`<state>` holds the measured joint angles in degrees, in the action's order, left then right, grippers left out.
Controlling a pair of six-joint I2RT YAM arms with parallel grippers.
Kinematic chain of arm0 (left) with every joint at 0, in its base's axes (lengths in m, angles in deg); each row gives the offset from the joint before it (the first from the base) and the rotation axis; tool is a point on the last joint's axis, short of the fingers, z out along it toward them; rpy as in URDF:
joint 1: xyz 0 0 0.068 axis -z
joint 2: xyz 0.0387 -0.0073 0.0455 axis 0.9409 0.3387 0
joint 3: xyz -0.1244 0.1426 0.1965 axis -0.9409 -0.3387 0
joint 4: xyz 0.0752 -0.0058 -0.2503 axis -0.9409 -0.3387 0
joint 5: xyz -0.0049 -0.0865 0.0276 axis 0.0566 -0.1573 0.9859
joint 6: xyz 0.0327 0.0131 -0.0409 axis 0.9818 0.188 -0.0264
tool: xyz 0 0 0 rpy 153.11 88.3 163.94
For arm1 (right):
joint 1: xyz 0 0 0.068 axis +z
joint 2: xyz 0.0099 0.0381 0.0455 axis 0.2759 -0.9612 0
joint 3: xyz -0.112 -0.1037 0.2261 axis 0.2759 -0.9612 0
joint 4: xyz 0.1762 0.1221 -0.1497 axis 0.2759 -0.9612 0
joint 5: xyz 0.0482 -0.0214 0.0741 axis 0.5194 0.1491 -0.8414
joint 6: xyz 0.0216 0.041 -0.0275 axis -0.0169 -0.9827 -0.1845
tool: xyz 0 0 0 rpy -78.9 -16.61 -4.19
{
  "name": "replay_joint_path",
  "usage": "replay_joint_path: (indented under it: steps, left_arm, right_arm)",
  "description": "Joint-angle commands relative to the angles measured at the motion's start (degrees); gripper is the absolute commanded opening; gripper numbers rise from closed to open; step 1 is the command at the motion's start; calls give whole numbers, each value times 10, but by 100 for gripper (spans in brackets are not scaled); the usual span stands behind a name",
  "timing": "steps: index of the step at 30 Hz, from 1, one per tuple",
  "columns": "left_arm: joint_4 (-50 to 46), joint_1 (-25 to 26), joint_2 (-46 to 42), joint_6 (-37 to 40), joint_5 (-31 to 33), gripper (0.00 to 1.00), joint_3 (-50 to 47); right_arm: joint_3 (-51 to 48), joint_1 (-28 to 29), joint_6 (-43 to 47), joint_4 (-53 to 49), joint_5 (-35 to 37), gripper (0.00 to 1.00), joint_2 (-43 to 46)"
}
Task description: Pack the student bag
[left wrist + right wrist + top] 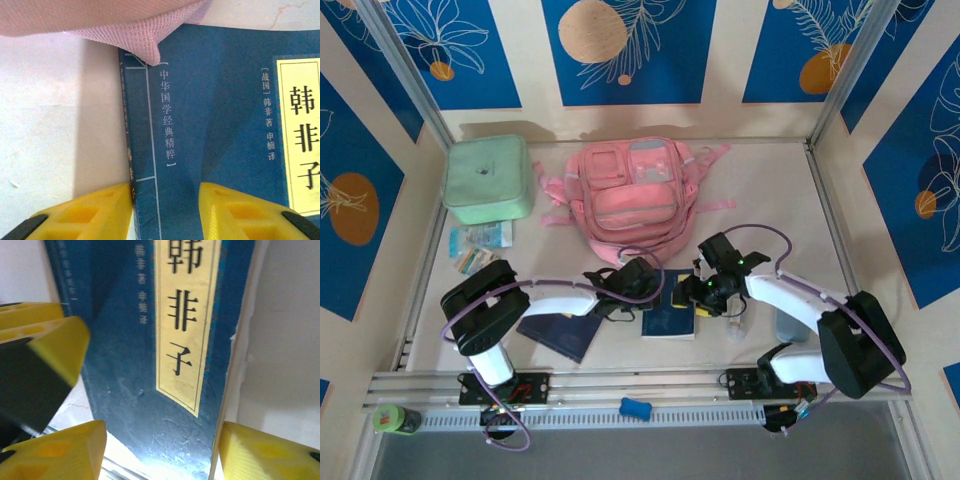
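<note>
The pink student bag [630, 195] lies flat at the back middle of the table, and a fold of its fabric [100, 20] shows in the left wrist view. In front of it lies a blue book [670, 312] with a yellow title label. My left gripper [645, 280] is at the book's left edge. Its jaws are open astride the spine [132, 170], one finger [100, 210] off the book and the other [240, 210] over the cover. My right gripper [698, 293] is open over the book's [150, 390] right side, its fingers [270, 455] flanking the cover.
A mint green zip case [487, 178] stands at the back left, with small packets [480, 245] in front of it. A dark blue notebook [560, 335] lies near the left arm. A pale object [788, 325] sits by the right arm. Walls close in on three sides.
</note>
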<state>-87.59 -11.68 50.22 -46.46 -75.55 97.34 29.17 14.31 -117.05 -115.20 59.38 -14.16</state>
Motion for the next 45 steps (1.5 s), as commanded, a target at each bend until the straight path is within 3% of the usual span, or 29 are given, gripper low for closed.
replay_joint_path:
  steps: [1,11,19,24,31,37,42,45]
  left_arm:
    - [-40,7,17,7,17,41,13]
    - [-38,11,25,14,13,41,23]
    - [-27,12,13,8,13,42,15]
    - [-20,11,-19,13,11,46,10]
    - [-29,-7,-152,25,25,62,-31]
    - [-3,-55,-249,25,-90,70,-54]
    - [27,-76,-311,-8,-116,81,-69]
    - [81,-78,-320,-8,-157,80,-69]
  right_arm:
    - [20,6,13,-35,2,56,24]
    - [6,2,11,-10,-11,38,24]
    - [-12,-14,-1,-2,-29,11,50]
    - [-19,-26,-3,-12,-41,0,82]
    - [11,-37,7,-72,-53,0,177]
    - [68,-40,-10,-94,-81,0,244]
    - [122,-42,-16,-87,-111,0,246]
    - [133,-47,-29,-35,-166,0,233]
